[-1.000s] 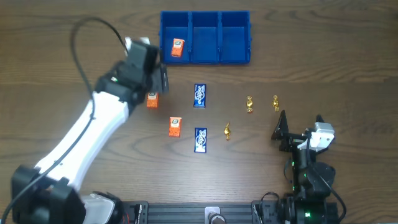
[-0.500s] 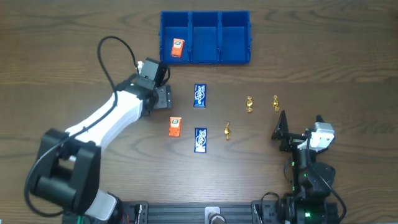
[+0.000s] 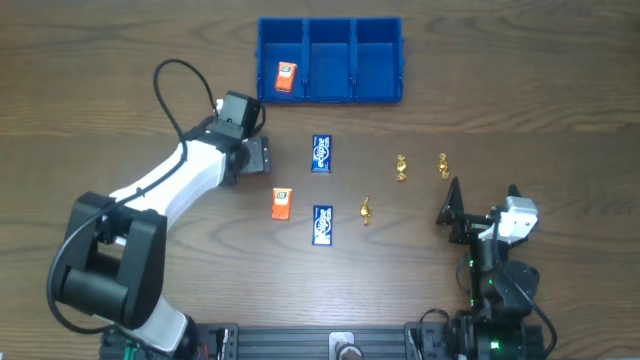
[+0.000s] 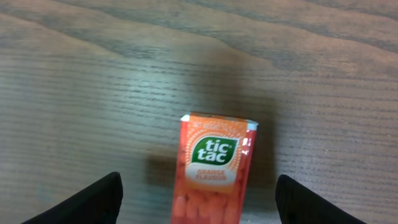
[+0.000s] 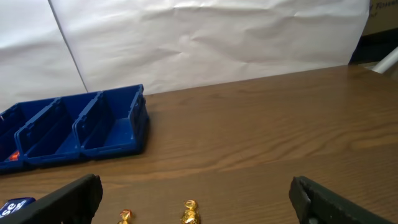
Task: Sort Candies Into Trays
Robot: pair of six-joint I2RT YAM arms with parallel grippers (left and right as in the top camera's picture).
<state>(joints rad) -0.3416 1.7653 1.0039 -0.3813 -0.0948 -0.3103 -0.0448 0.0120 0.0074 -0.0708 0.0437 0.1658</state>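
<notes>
Wood-grain brown surface [image 3: 560,100] carries all items. A blue moulded tray [image 3: 330,99], rectangular with three open compartments, sits at the middle of the far edge. Its compartment on the left arm's side holds one flat orange candy box [image 3: 286,77].

The left arm [image 3: 180,180] extends toward the tray. Its jaws are released and spread wide, straddling a second orange box [image 4: 214,168], a glossy rectangular case with a white end lying flat on the surface. Neither finger touches it.

A third orange box [image 3: 282,203] lies near the middle of the surface. Just beside it lies a blue foil-wrapped bar [image 3: 322,224], and another blue bar [image 3: 321,154] lies nearer the tray. Three small gold twist-wrapped candies [image 3: 401,167] [image 3: 443,165] [image 3: 366,210] lie toward the right side, apart from one another.

The right arm [image 3: 495,260] stands folded by the near edge, towards the right corner. Its jaws are released and hold nothing.
</notes>
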